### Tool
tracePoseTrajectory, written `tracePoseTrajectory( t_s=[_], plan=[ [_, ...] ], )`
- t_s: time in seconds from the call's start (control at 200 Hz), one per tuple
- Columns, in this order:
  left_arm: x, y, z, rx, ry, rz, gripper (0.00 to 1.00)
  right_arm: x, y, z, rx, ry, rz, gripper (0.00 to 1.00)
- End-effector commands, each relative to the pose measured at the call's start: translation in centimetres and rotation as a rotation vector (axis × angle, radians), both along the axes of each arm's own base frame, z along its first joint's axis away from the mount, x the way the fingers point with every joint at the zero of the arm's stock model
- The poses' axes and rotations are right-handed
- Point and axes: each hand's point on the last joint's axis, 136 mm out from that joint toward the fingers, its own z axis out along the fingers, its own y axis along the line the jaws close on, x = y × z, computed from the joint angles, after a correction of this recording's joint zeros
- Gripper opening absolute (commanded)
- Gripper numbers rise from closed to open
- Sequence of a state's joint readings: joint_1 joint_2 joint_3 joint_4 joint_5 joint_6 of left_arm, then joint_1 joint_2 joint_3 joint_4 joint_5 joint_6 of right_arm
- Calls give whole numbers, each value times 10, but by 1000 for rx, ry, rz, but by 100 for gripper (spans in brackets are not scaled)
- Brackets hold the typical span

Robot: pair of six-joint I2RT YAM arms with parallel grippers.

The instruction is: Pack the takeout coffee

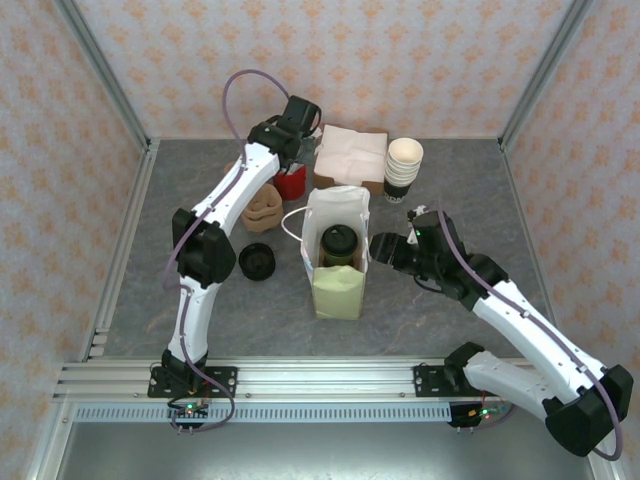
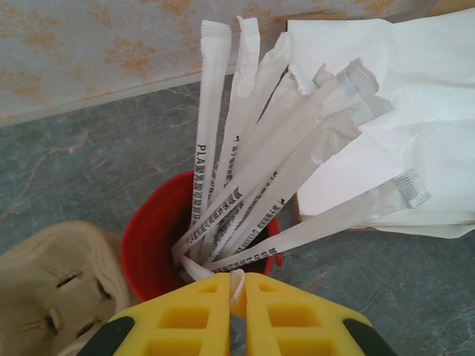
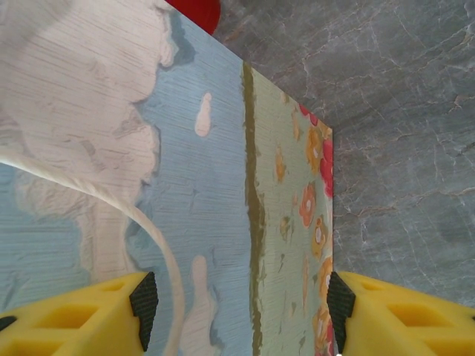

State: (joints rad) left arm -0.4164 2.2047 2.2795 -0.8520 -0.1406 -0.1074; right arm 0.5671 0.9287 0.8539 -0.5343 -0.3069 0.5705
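ok so the takeout coffee is sitting upright inside the paper bag, which stands open in the middle of the grey table; from the top camera you look straight down onto its round black lid, dark cup under it, tucked between the bag walls; the bag's near flap is folded forward toward the arm bases. The left gripper is way over at the back of the table, above a red cup stuffed with paper-wrapped straws that fan up and out; its yellow fingers are pressed together and there's a wrapped straw pinched right in the seam between them, low down by the cup's near rim. Just to the side of the red cup is a tan moulded-pulp carrier, and behind it a pile of white napkins that the straw tips lean over. The right gripper is up against the right side of the bag; jaws wide apart, the printed side wall with its blue and flower pattern spanning the gap between the black pads, and a white handle loop curving across it; honestly can't tell if the pads are squeezing the bag or just parked next to it. Also on the table: a stack of lidless cups at the back right beside the napkins, and a stack of black lids left of the bag, near the left arm's elbow
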Motion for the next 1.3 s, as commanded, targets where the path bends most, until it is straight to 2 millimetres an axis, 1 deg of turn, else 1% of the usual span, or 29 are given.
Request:
tracePoseTrajectory(
  t_s=[0.0, 0.095, 0.245, 0.27, 0.295, 0.3, 0.31, 0.365, 0.47, 0.545, 0.766, 0.876, 0.996, 1.096, 1.161, 1.291],
  plan=[
    [-16, 20, 72, 5, -116, 25, 12, -1, -3, 20, -4, -55, 2, 65],
    [-28, 26, 98, -18, -158, 34, 11, -2, -4, 26, 5, -78, 6, 66],
    [-52, 32, 148, -67, -237, 18, 12, -5, -10, 37, -7, -120, 3, 67],
    [-55, 32, 153, -76, -242, 3, 12, -5, -12, 39, -12, -128, 1, 67],
    [-58, 29, 155, -81, -237, -13, 12, -5, -13, 41, -16, -135, -2, 67],
    [-62, 30, 162, -87, -250, -15, 12, -5, -13, 41, -17, -136, -3, 67],
    [-66, 31, 170, -95, -263, -17, 12, -5, -14, 42, -19, -138, -4, 68],
    [-78, 33, 187, -112, -286, -28, 12, -6, -18, 45, -31, -148, -12, 68],
    [-98, 37, 216, -143, -332, -45, 12, -7, -22, 52, -41, -172, -21, 68],
    [-109, 37, 231, -173, -365, -63, 12, -8, -24, 56, -37, -188, -26, 69],
    [-130, 38, 256, -234, -396, -89, 12, -10, -26, 57, -42, -185, -27, 69],
    [-146, 36, 271, -286, -416, -121, 12, -10, -27, 58, -43, -187, -31, 69],
    [-167, 29, 282, -344, -410, -177, 13, -10, -29, 60, -50, -195, -38, 69],
    [-192, 19, 289, -403, -392, -246, 14, -8, -33, 62, -64, -204, -54, 69],
    [-212, 10, 294, -431, -378, -298, 14, -7, -36, 62, -81, -205, -64, 69],
    [-257, -7, 304, -469, -374, -408, 14, -4, -46, 66, -120, -227, -106, 70]
  ],
)
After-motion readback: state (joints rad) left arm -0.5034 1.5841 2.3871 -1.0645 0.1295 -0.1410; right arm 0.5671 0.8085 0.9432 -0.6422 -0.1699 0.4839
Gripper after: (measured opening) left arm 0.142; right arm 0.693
